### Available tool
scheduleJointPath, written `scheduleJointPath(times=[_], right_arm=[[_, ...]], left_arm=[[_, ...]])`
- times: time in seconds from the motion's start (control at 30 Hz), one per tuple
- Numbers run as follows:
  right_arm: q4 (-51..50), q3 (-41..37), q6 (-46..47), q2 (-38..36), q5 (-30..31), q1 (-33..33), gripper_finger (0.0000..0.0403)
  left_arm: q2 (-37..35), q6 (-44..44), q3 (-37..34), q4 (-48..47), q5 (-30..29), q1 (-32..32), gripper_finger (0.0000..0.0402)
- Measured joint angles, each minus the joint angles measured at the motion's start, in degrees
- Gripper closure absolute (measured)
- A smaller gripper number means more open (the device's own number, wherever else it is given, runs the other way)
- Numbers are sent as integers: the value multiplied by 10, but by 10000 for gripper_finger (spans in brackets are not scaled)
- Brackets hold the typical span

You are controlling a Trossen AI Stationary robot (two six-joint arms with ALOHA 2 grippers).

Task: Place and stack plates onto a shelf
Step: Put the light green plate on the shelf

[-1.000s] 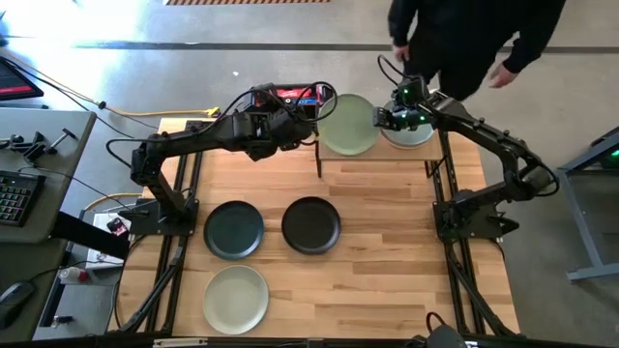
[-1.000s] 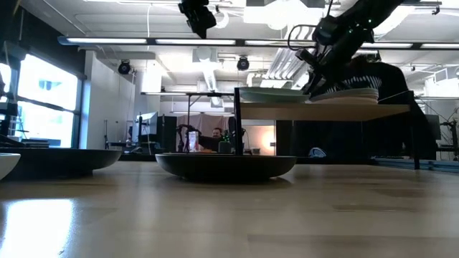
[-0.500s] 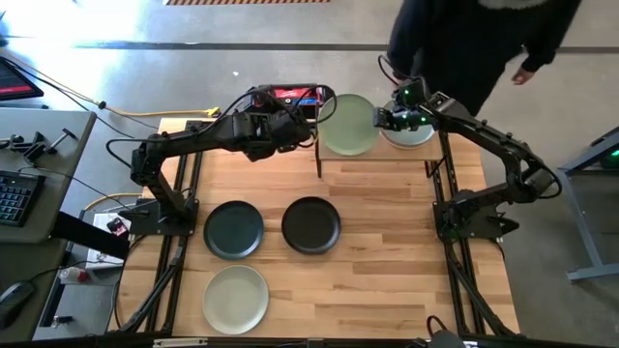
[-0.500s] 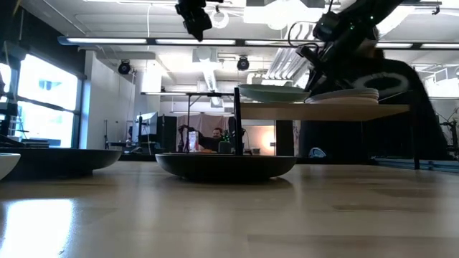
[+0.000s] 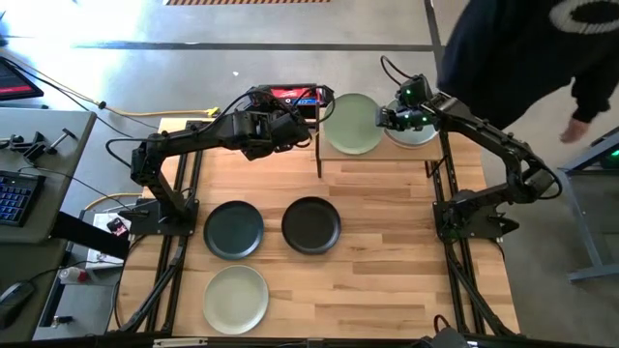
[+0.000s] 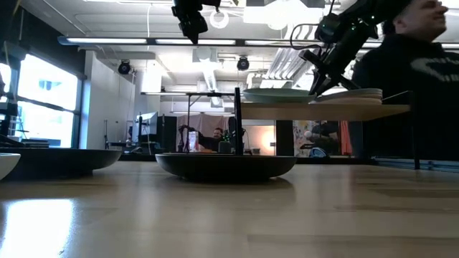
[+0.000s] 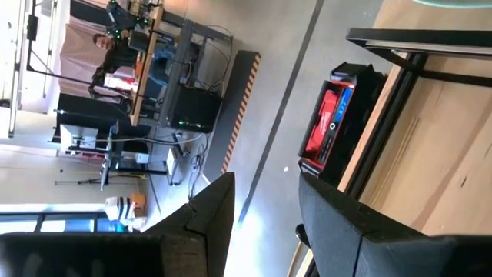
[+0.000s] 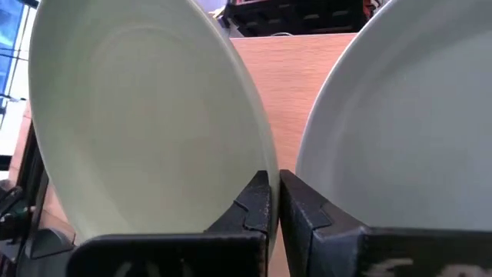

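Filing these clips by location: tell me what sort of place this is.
Probably a robotics lab or workshop: a polished concrete floor, a keyboard on a side desk, and other workbenches with equipment beyond the table.

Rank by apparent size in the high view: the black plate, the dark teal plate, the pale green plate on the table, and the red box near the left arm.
1-3. The round matte plates look alike: black plate, dark teal plate, pale green plate; no ranking.
4. Red box, clearly smallest.

Bright overhead strip lights (image 6: 244, 44) glared in the low view, window (image 6: 39, 100) blown out, tabletop (image 6: 215, 215) sheen soft and unfocused up close, floor (image 5: 97, 24) glare in the high view, near fingers (image 8: 265, 211) blurred, shadows faint.
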Motion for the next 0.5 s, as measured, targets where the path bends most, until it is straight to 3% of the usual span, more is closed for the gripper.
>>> scheduleJointPath(times=[0.5], right_arm=[[-5, -1, 19, -15, 18, 24, 403]], left_arm=[[0, 0, 0, -2, 14, 0, 266]])
